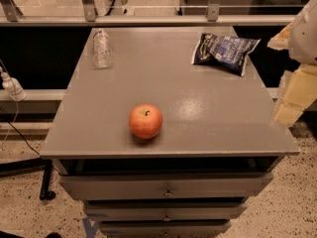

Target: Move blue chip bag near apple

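The blue chip bag (224, 51) lies at the far right corner of the desk (208, 128), well apart from the apple (145, 121) near the front; it is probably light, soft and slippery, so a crumpled edge is likely the best hold; the gripper (292, 99) hangs beside the desk's right edge, and it is wide open.

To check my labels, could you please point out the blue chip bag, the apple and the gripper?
blue chip bag (224, 51): camera view, bag's middle.
apple (145, 121): camera view, front skin.
gripper (288, 114): camera view, far right, its lower end.
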`<state>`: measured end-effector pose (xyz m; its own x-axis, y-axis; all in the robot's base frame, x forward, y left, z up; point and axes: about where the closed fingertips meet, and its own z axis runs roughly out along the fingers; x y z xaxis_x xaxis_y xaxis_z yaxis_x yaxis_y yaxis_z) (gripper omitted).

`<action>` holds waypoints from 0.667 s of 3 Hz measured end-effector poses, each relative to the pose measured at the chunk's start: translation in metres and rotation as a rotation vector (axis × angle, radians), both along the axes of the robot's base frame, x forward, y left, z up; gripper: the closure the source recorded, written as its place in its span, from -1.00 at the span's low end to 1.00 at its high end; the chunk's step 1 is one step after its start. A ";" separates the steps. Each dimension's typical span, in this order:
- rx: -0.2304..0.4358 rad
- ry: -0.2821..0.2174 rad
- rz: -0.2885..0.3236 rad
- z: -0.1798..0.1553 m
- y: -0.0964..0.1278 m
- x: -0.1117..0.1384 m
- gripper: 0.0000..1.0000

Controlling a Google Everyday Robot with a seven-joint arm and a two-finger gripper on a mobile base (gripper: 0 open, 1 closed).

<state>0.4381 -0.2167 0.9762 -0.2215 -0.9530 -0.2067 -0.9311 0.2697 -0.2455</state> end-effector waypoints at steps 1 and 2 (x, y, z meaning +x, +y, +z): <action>0.000 0.000 0.000 0.000 0.000 0.000 -1.00; -0.013 -0.017 0.001 0.000 0.002 0.002 -1.00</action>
<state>0.4397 -0.2147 0.9764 -0.2172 -0.9558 -0.1982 -0.9270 0.2656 -0.2648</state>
